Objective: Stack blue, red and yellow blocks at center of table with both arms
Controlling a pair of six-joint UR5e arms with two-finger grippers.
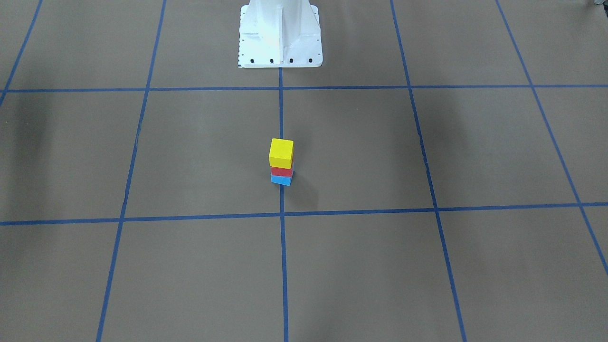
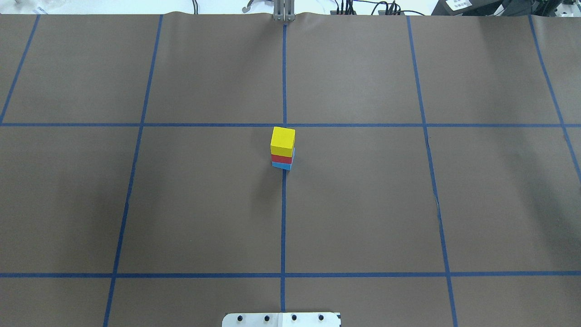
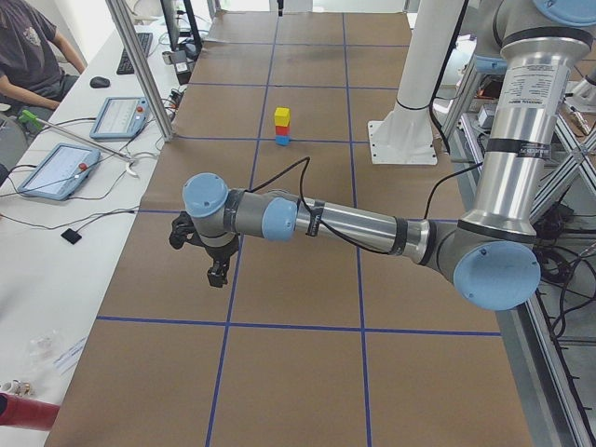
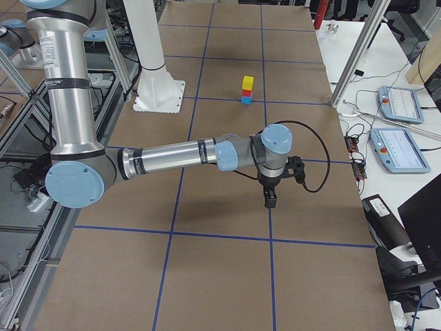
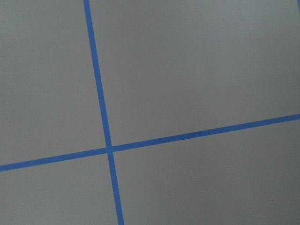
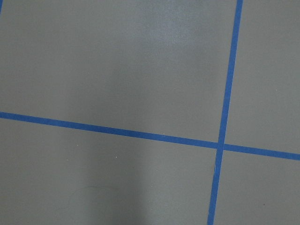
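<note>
Worktop [image 2: 204, 204] - brown, split into big squares by blue tape lines [image 2: 283, 218].

Left arm [image 3: 354, 223] is stretched out low over the worktop's left end. Right arm [image 4: 172, 157] does the same over the right end. Both are well apart from the stack.

White bolted pedestal [image 1: 280, 33] stands at the robot's edge, on the centre tape line.

Left pincer [image 3: 217, 273] points down, hovering above the worktop just beside a tape line. Right pincer [image 4: 270, 200] also points down, hovering near a tape crossing. Both show up only in the side views, so I can't tell whether the fingers are apart or together. Neither has anything visible in it.

Both wrist cameras show just bare worktop and 1 tape crossing each.

The 3 blocks are in 1 upright stack at the middle of the worktop, sitting on the centre tape line: blue block [image 2: 281, 166] at the bottom touching the worktop, red block [image 2: 281, 159] on it, yellow block [image 2: 283, 141] on top. The edges are roughly lined up.
</note>
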